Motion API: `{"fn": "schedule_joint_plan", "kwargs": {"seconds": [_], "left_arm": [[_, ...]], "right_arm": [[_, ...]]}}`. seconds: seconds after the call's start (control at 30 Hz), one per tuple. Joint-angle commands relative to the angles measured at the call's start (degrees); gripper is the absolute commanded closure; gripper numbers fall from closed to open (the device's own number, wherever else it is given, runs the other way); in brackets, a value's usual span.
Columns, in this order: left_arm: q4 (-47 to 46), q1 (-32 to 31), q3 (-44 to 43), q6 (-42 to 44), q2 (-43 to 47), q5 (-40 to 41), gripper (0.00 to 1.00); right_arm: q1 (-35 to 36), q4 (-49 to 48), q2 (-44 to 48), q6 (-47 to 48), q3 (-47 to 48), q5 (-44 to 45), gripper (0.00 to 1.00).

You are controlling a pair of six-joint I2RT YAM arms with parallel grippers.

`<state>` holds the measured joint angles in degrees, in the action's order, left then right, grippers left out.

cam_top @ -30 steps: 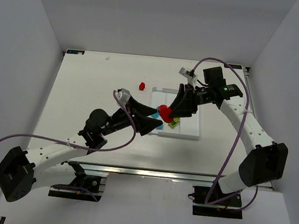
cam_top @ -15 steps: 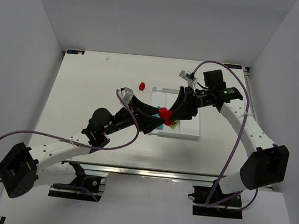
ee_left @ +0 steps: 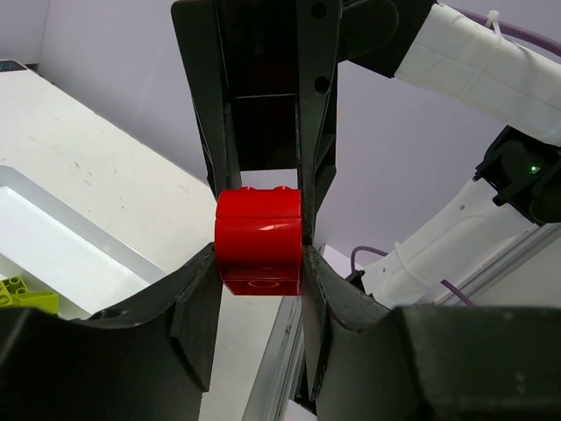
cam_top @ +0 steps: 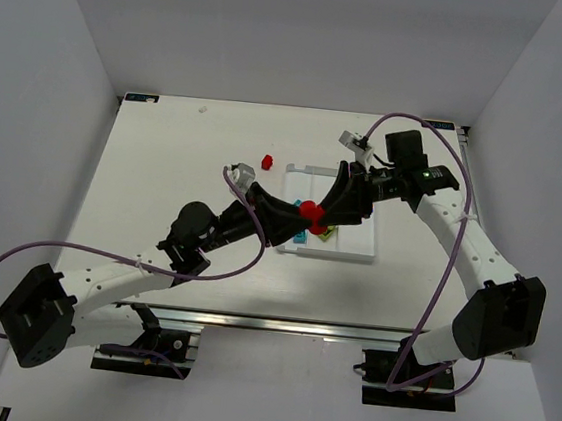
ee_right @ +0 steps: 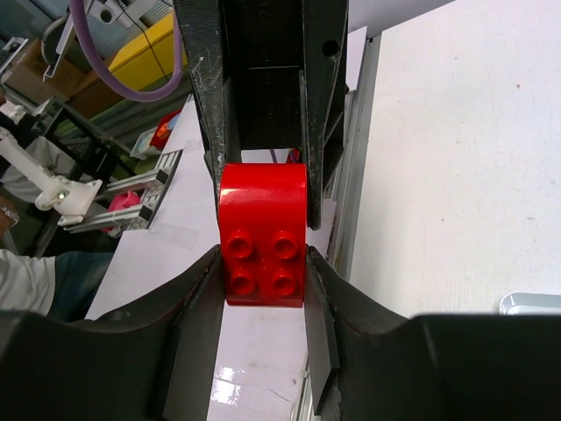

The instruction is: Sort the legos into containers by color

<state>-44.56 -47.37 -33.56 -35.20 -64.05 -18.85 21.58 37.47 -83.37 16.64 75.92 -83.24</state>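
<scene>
**Top external view.** The left arm ran from the lower left corner up to frame centre. The right arm arched from the lower right up to the upper right, then reached back toward centre. The left gripper (cam_top: 303, 215) and right gripper (cam_top: 319, 211) met tip to tip over the left part of the white tray (cam_top: 354, 242). The red brick (cam_top: 310, 212) sat between them. Whether either gripper was actually clamped on it could not be judged here. A lime lego (cam_top: 327, 232) and a cyan lego (cam_top: 299, 239) lay in the tray, half hidden under the arms, so their compartments could not be determined. A second red lego (cam_top: 267, 159) lay on the table (cam_top: 164, 178), up and left of the tray.

**Left wrist view.** The left fingers (ee_left: 195, 303) pressed both sides of the brick's lower half. The right arm's fingers (ee_left: 317, 132) came down from the top of the frame and closed on its upper half. The lime lego showed at the lower left edge, cut off by the frame.

**Right wrist view.** Only this view showed the brick's four studs, facing the camera. The right fingers (ee_right: 198, 324) clasped its sides from below, with the left pair closed on its upper half from above. The tray was all but out of frame.
</scene>
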Motion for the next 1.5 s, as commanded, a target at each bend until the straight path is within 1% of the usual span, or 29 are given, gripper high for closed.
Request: {"fn": "schedule_joint_plan", "kwargs": {"seconds": [0.0, 0.03, 0.07, 0.3, 0.4, 0.57, 0.63, 0.7, 0.73, 0.8, 0.83, 0.87, 0.9, 0.93, 0.97, 1.03, 1.13, 1.23, 1.3, 1.33, 1.4, 1.43, 1.47], "left_arm": [[1.22, -0.17, -2.3, 1.1, 0.94, -0.75, 0.93], [1.83, -0.17, -2.3, 1.45, 1.03, -0.66, 0.98], [2.28, -0.17, -2.3, 1.71, 1.73, -0.4, 1.0], [5.35, -0.17, -0.54, 3.47, 6.39, 1.53, 1.0], [6.93, 0.96, 0.42, 4.17, 8.32, 2.06, 1.0], [9.22, 0.97, 0.78, 5.14, 9.74, 3.03, 1.0], [9.92, 0.97, 0.69, 5.49, 9.82, 3.29, 1.0], [11.06, 0.97, 0.34, 6.37, 10.0, 3.82, 1.0], [12.64, 0.97, 0.16, 6.72, 10.17, 4.87, 1.0], [14.92, 0.97, -0.62, 7.94, 10.35, 6.45, 1.0], [17.55, 0.97, -0.98, 8.3, 10.35, 7.5, 1.0], [19.05, 0.97, -1.41, 8.57, 10.18, 9.25, 1.0], [20.2, 0.97, -2.2, 9.0, 10.09, 10.05, 1.0], [21.78, 0.97, -2.56, 9.18, 10.0, 10.58, 1.0], [22.4, 0.97, -2.74, 9.36, 9.91, 11.63, 1.0], [23.19, 0.97, -3.35, 9.36, 9.48, 12.0, 1.0], [23.37, 0.44, -4.67, 9.19, 7.63, 12.17, 1.0], [22.85, 0.44, -7.03, 8.31, 3.59, 11.3, 1.0], [22.67, 0.44, -8.53, 7.43, -0.87, 10.68, 1.0], [22.58, 0.44, -10.1, 7.25, -2.55, 10.59, 1.0], [22.32, 0.44, -11.78, 6.55, -7.55, 9.98, 1.0], [22.06, 0.44, -13.44, 6.46, -9.06, 9.8, 1.0], [21.79, 0.44, -14.33, 6.37, -10.55, 9.54, 1.0]], "right_arm": [[-0.31, -0.56, 2.07, -1.09, 0.46, -0.7, 1.0], [-0.75, -0.56, 2.25, -1.09, 0.54, -0.26, 1.0], [-1.01, -0.56, 2.34, -0.91, 0.63, -0.08, 1.0], [-4.79, -0.65, 2.51, -0.21, -0.51, -0.34, 1.0], [-6.38, -0.48, 2.69, 0.14, -0.77, -1.04, 1.0], [-8.75, 0.23, 2.69, 0.93, -0.95, -1.75, 1.0], [-9.62, 1.63, 2.51, 2.5, -0.69, 0.26, 1.0], [-10.33, 2.51, 2.69, 3.39, -0.25, 5.86, 1.0], [-10.42, 2.52, 2.86, 2.09, -0.33, 16.6, 1.0], [-10.6, -4.66, 5.14, -1.69, -4.97, 27.99, 1.0], [-10.6, -7.65, 5.93, -2.83, -6.99, 38.4, 1.0], [-10.6, -12.38, 6.72, -4.06, -9.1, 43.73, 1.0], [-10.51, -15.03, 7.95, -4.68, -12.52, 47.52, 1.0], [-10.51, -16.98, 8.14, -5.21, -13.86, 54.17, 1.0], [-10.6, -19.78, 7.79, -6.7, -14.74, 57.63, 1.0], [-10.42, -20.69, 6.21, -7.59, -15.36, 63.78, 1.0], [-10.33, -20.52, 1.82, -7.86, -14.4, 66.18, 1.0], [-10.16, -20.34, -2.31, -7.94, -13.52, 66.02, 1.0], [-10.16, -20.69, -5.04, -8.2, -13.26, 65.58, 0.92], [-10.42, -20.77, -5.83, -8.21, -13.08, 65.14, 0.83], [-10.51, -20.6, -7.94, -8.29, -12.82, 64.18, 0.74], [-10.6, -20.6, -8.47, -8.21, -12.64, 63.82, 0.61], [-10.6, -20.6, -8.99, -8.21, -12.55, 63.56, 0.54]]}}
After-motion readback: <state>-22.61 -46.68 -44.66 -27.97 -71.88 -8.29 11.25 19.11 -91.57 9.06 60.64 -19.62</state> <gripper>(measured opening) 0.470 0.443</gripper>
